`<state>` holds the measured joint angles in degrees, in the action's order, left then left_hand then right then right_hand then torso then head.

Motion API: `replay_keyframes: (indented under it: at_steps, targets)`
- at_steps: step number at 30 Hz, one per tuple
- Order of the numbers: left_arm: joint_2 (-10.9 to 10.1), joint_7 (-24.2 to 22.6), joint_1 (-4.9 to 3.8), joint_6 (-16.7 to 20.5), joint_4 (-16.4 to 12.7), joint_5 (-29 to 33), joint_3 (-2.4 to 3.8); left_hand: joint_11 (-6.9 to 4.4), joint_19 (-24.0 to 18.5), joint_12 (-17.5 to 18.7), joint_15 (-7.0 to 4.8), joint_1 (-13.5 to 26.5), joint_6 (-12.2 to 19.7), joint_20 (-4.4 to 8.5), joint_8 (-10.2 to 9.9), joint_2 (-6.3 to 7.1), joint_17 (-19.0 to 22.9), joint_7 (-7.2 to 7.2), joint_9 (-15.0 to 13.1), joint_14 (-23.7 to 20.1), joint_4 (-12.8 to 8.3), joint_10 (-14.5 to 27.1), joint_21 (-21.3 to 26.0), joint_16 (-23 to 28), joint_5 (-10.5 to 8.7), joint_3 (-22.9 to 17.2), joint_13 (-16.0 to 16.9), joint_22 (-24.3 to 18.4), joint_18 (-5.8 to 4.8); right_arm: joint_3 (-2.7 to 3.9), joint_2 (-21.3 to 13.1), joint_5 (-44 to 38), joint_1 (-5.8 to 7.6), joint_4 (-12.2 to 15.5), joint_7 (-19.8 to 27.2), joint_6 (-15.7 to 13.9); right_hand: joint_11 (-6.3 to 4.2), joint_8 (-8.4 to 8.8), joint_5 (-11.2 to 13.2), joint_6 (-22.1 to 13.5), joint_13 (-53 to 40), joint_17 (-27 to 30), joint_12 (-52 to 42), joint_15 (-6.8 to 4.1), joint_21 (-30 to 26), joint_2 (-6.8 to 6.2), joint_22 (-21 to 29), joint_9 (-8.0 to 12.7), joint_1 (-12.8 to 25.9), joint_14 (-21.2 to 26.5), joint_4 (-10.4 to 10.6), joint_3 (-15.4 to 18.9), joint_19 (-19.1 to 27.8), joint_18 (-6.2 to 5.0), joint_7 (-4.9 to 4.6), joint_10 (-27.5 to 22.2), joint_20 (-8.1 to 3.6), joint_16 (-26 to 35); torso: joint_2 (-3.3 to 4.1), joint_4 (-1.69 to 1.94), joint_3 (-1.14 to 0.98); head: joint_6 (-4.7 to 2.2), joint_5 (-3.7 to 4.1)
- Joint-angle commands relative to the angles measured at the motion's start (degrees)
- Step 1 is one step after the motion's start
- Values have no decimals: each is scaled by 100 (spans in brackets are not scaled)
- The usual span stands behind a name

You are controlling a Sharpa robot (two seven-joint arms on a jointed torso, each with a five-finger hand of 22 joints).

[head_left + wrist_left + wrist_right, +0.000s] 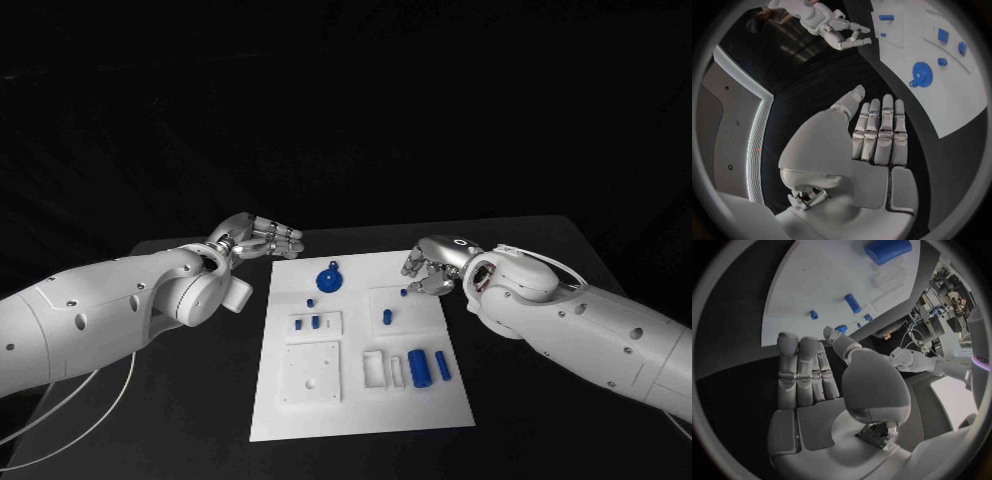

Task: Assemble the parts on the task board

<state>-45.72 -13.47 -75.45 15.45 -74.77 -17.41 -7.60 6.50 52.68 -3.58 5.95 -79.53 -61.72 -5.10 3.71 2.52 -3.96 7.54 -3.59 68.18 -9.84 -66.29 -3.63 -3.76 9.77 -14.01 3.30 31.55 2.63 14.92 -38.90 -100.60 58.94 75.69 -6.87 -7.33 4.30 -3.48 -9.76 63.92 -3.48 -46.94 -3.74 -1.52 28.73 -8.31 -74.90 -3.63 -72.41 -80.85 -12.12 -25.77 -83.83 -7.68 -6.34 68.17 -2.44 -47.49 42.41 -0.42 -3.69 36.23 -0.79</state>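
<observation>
Hands (260,238) (433,268) empty, fingers apart, flanking task board (361,415): assembly unstarted; next, reach for round blue part (329,279).

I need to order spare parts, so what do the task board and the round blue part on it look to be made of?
Task board: probably matte white plastic; flat, even surface with raised and recessed square sections, no glare. Round blue part: likely moulded or printed plastic; uniform saturated blue, dull sheen. Neither can be confirmed from looks alone.
</observation>
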Motion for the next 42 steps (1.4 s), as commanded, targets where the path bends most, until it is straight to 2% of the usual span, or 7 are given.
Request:
replay_keyframes:
  at_steps: [1,10,16,21,24,32,42]
  targets:
    - [-17,-417,-17,172,-87,575,10,23,89,10,7,130,2,6,-1,-12,7,15,-1,-24,-77,43,-26,13,16,-120,-1,-253,-75,-61,45,-684,-9,41,-227,128,12,-9,48,-28,8,49,33,51,-58,-99,-66,-2,-5,9,31,-32,-89,-58,-9,-50,20,-45,-2,-1,3,-11,1]
    - [-19,-503,-22,202,-143,735,13,44,196,10,24,193,-7,-5,0,-56,8,15,-1,-65,-168,87,-45,15,9,-80,0,-720,-62,-297,225,-1171,-12,-77,-568,40,29,-9,311,-26,8,190,33,79,-162,-273,-124,-2,1,1,38,-393,-135,-91,-16,-95,57,-110,8,11,-15,1,-34]
    - [-22,-526,-23,198,-157,759,14,47,220,10,27,194,-9,-6,0,-66,9,12,-1,-72,-195,95,-50,18,2,-59,0,-857,-61,-371,314,-1374,-12,-142,-720,-79,23,-5,437,-7,8,254,33,89,-180,-362,-156,0,-4,-25,65,-610,-171,-106,-19,-79,71,-120,9,4,-8,14,-58]
    - [-23,-534,-24,183,-169,769,14,47,220,10,27,194,-9,-6,0,-66,9,12,-1,-72,-195,95,-50,18,2,-59,0,-857,-61,-438,386,-1524,-13,-220,-811,-183,26,-10,506,19,8,308,33,85,-217,-420,-205,-3,-17,-39,139,-765,-204,-110,-16,-68,73,-142,5,-5,-17,28,-80]
    - [-25,-531,-25,180,-173,771,14,44,266,10,27,212,-11,-5,0,-99,9,11,-1,-79,-217,94,-69,17,6,-27,-1,-1092,-64,-468,430,-1560,-13,-279,-823,-215,20,-9,547,31,8,313,33,82,-211,-395,-218,-2,-19,-43,167,-813,-213,-108,-13,-52,71,-147,3,-11,-19,35,-86]
    - [-28,-518,-28,171,-175,774,14,44,266,10,27,212,-11,-5,0,-99,9,11,-1,-79,-217,94,-69,17,6,-27,-1,-1092,-64,-519,515,-1566,-14,-377,-806,-193,-47,-19,633,206,5,319,30,43,-147,-328,-278,-10,-16,-59,262,-1098,-240,-84,13,194,42,-168,4,-7,-18,62,-103]
    - [-32,-498,-35,166,-169,775,14,46,274,11,27,219,-16,-6,-1,-104,8,8,-1,-79,-213,101,-73,17,9,-22,-1,-1144,-65,-557,580,-1504,-14,-442,-745,-163,-131,-15,639,453,1,305,29,-22,-62,-184,-313,-13,-12,-66,289,-1080,-248,-8,76,443,-30,-166,2,-11,-14,95,-126]
